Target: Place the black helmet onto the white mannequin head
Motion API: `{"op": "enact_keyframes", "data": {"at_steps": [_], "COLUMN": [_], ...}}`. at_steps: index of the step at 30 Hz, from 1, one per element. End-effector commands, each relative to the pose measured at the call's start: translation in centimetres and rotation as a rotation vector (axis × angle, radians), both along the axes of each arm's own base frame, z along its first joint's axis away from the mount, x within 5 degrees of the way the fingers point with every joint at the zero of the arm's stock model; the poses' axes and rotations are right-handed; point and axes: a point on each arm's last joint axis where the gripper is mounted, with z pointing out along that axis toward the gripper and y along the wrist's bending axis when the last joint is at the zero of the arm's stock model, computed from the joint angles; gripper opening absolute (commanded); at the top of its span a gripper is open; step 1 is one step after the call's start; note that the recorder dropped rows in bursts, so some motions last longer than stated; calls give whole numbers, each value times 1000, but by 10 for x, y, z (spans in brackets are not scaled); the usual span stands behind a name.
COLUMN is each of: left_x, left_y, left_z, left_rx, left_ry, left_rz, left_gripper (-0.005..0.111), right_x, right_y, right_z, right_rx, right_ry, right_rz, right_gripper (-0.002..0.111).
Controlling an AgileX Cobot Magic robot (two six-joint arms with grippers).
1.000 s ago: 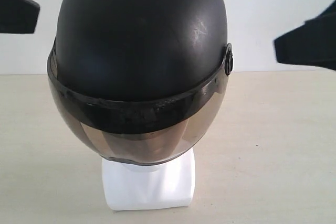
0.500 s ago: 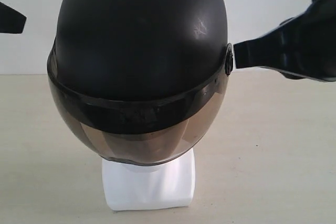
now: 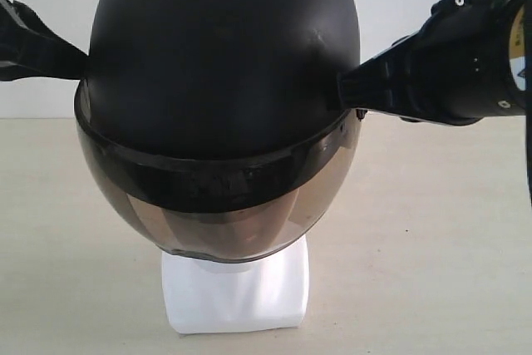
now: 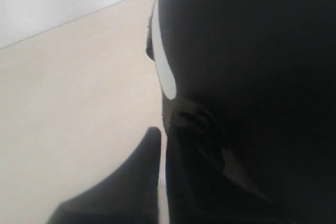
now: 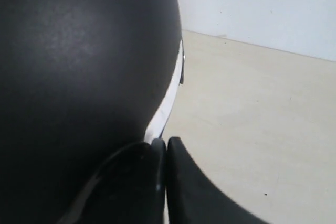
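Note:
The black helmet (image 3: 220, 56) sits over the white mannequin head, whose square base (image 3: 237, 293) shows below the smoky visor (image 3: 216, 214). The face is dimly visible through the visor. My left gripper (image 3: 79, 62) is shut, its tip against the helmet's left side just above the rim. My right gripper (image 3: 342, 89) is shut too, with its tip against the helmet's right side near the side screw. In the left wrist view the helmet shell (image 4: 252, 66) fills the frame beside the gripper (image 4: 163, 148). In the right wrist view the shut fingertips (image 5: 166, 145) lie by the helmet (image 5: 79, 61).
The mannequin stands on a pale beige table (image 3: 432, 230) in front of a white wall (image 3: 416, 6). The right arm's black body (image 3: 465, 64) reaches in from the right edge.
Both grippers have moved inward from the frame edges until their tips meet the helmet's sides. The helmet and the head have stayed in place.

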Motion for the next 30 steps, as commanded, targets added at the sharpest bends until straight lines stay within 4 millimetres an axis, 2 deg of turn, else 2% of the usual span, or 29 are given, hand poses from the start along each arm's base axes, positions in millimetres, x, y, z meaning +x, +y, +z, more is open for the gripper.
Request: {"op": "enact_keyframes", "data": {"at_steps": [1,6,14,23,30], "left_x": [-3,-8,-17,-24,-32], "left_y": [-4,-6,-16,-19,-17], "left_z": [1,0,4,3,10], "left_rx": [-26,-43,-143,-141,-147], "left_ry": [19,63,109,158,130], "left_rz": [-34,-61,-168,-217,-224], "left_gripper": [4,4,4,4,4], "right_x": [5,11,13,14,14], "right_y": [6,12,14,14,11], "right_z": [-4,-11,-4,-3,-4], "right_rx": [-11,-35,-20,-46,-62], "right_ry": [-19,-19,-56,-85,-76], "right_rz": [29,44,51,58,27], "right_gripper": [0,0,0,0,0]}}
